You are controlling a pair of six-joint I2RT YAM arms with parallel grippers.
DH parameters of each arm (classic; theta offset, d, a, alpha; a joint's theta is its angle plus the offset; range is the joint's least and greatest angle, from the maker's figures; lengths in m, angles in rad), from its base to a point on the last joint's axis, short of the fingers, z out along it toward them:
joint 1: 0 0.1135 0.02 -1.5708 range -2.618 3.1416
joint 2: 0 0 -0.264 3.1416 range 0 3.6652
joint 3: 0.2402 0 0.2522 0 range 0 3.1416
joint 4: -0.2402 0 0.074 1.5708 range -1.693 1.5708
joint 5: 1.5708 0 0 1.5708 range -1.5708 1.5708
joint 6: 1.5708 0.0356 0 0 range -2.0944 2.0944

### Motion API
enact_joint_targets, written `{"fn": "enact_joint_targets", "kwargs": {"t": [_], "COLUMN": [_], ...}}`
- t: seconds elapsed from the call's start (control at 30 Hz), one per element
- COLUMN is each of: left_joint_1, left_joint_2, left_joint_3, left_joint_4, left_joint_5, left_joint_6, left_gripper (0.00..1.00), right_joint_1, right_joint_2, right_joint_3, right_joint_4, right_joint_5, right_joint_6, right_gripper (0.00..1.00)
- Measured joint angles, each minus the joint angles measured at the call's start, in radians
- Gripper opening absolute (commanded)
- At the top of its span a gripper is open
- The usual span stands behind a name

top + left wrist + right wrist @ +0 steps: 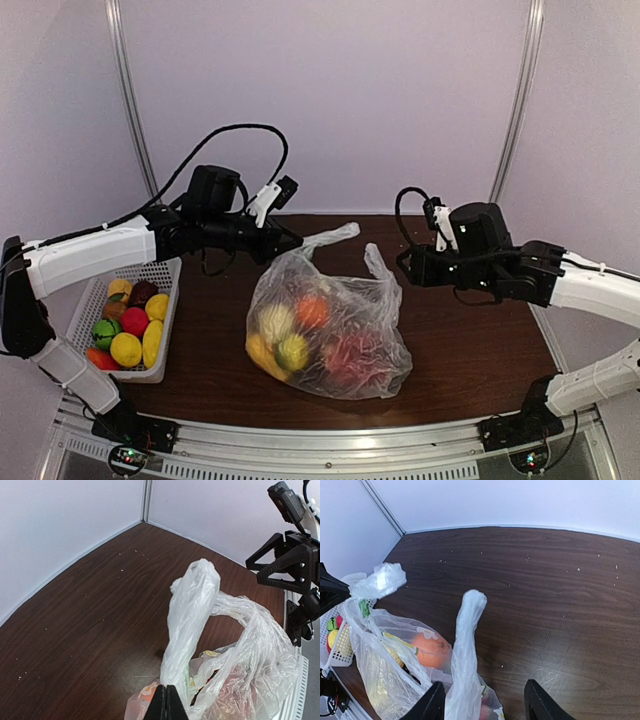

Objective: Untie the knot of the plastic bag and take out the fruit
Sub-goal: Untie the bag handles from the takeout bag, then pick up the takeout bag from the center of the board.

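Observation:
The plastic bag (345,300) lies in the middle of the table with fruit inside: an orange (312,310), a yellow-green piece (292,351) and red fruit (350,358). No knot shows; its two handles stand apart. My left gripper (297,243) is shut, its tips (167,690) pinched on the base of the left handle (192,605), which rises from them. My right gripper (402,266) is open. The right handle (467,625) stands just ahead of its fingertips (434,702), close to the left one and not gripped. The orange (427,650) shows through the plastic.
A white slotted basket (165,272) with several fruits stands at the left edge of the table, under my left arm. White walls close the table at the back and sides. My right gripper (287,565) shows in the left wrist view beyond the bag.

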Motion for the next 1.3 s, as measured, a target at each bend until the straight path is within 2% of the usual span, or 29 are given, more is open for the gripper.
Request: {"fn": "enact_joint_targets", "kwargs": {"t": [0.07, 0.27, 0.43, 0.57, 0.67, 0.7, 0.77, 0.87, 0.9, 0.93, 1.13, 1.3], "left_joint_1": [0.0, 0.0, 0.0, 0.0, 0.0, 0.0, 0.0, 0.0, 0.0, 0.0, 0.0, 0.003], "left_joint_2": [0.0, 0.0, 0.0, 0.0, 0.0, 0.0, 0.0, 0.0, 0.0, 0.0, -0.014, -0.099], "left_joint_3": [0.0, -0.002, -0.004, -0.005, -0.005, -0.005, -0.005, -0.005, -0.005, -0.005, -0.016, -0.037], "left_joint_4": [0.0, 0.0, 0.0, 0.0, 0.0, 0.0, 0.0, 0.0, 0.0, 0.0, 0.004, 0.026], "left_joint_5": [0.009, 0.023, 0.026, 0.026, 0.026, 0.027, 0.028, 0.029, 0.029, 0.029, 0.006, -0.05], "left_joint_6": [-0.001, -0.003, -0.003, -0.003, -0.003, -0.003, -0.003, -0.003, -0.003, -0.003, -0.018, -0.064], "left_gripper": [0.0, 0.0, 0.0, 0.0, 0.0, 0.0, 0.0, 0.0, 0.0, 0.0, 0.0, 0.0], "right_joint_1": [-0.001, -0.002, -0.022, -0.052, -0.067, -0.072, -0.082, -0.097, -0.101, -0.104, -0.153, -0.19], "right_joint_2": [0.035, 0.15, 0.262, 0.337, 0.375, 0.388, 0.412, 0.44, 0.448, 0.452, 0.43, 0.296], "right_joint_3": [0.058, 0.198, 0.246, 0.257, 0.277, 0.285, 0.299, 0.311, 0.313, 0.314, 0.325, 0.437], "right_joint_4": [-0.029, -0.089, -0.097, -0.097, -0.094, -0.093, -0.088, -0.08, -0.077, -0.076, -0.077, -0.126], "right_joint_5": [-0.003, -0.012, -0.039, -0.077, -0.106, -0.117, -0.136, -0.167, -0.179, -0.188, -0.248, -0.217], "right_joint_6": [-0.027, -0.087, -0.108, -0.115, -0.121, -0.122, -0.126, -0.126, -0.128, -0.136, -0.121, -0.136], "right_gripper": [0.63, 0.6, 0.57, 0.61, 0.59, 0.56, 0.44, 0.13, 0.04, 0.0, 0.0, 0.0]}}
